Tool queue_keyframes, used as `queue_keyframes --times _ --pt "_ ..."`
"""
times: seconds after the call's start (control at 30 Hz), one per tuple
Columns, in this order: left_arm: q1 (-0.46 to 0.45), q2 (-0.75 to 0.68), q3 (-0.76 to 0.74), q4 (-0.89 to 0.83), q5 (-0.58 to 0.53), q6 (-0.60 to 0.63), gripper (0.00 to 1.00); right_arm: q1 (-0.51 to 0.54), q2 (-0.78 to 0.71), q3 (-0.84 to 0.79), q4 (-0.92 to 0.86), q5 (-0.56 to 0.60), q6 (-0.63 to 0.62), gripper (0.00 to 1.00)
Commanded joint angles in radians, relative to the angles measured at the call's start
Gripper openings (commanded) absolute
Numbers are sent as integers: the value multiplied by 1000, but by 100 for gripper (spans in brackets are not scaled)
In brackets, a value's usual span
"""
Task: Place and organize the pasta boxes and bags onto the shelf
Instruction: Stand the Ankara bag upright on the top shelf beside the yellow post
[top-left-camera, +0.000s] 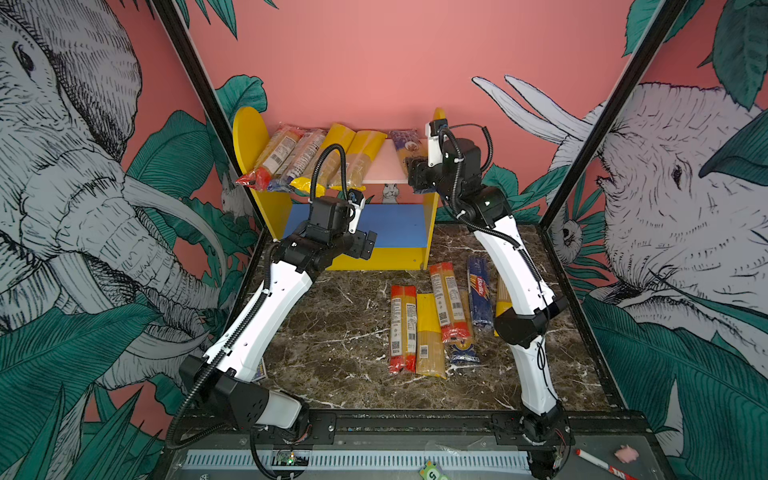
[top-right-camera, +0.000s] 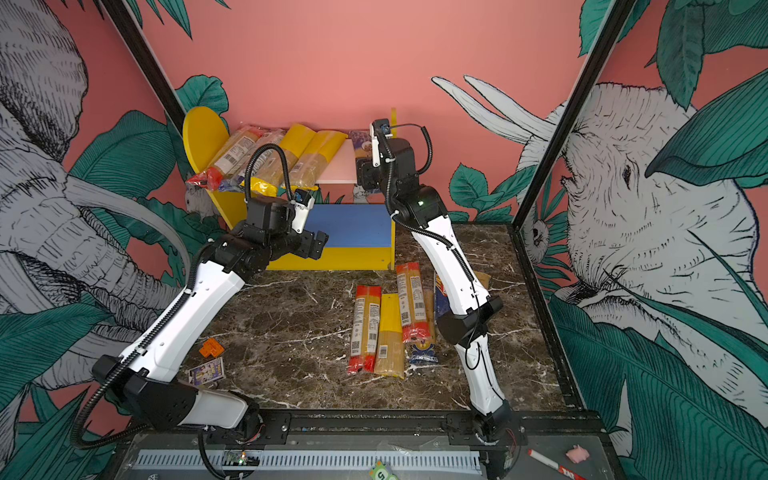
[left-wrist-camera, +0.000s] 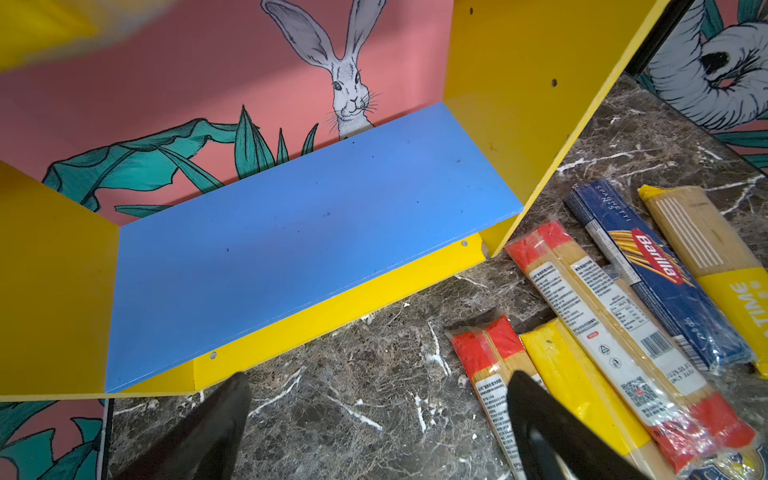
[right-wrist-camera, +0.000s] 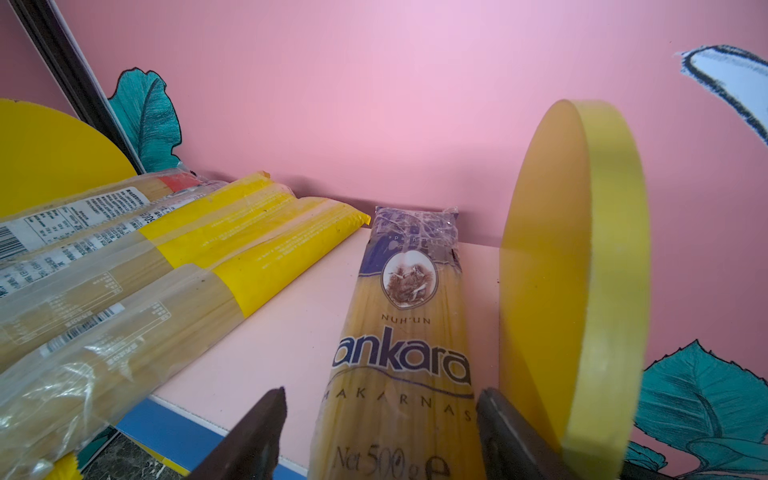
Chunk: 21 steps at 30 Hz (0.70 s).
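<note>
Trouble ahead: Ankara bag (right-wrist-camera: 399, 353) juts past the shelf (right-wrist-camera: 266, 345) front; right gripper (right-wrist-camera: 382, 392) (jaws parted, nothing held) may snag and drag it off. Left gripper (left-wrist-camera: 378, 376) gapes empty.

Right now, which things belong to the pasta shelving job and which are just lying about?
Job: shelf; Ankara bag and four more bags on its pink board; Barilla box and other packs on the table.
Lying about: orange piece, printed card, marker pen, pink lump.
</note>
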Motion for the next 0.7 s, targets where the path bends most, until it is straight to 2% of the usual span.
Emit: queue_keyframes --times 0.0,0.2,0.67 --pt "5 -17 50 -15 27 -20 97 -23 -84 -30 -34 70 33 73" --pt "5 -26 51 -5 38 -19 97 -6 -135 -87 -100 78 42 74" --pt "5 -63 5 9 53 0 97 57 -107 -82 -192 74 96 75"
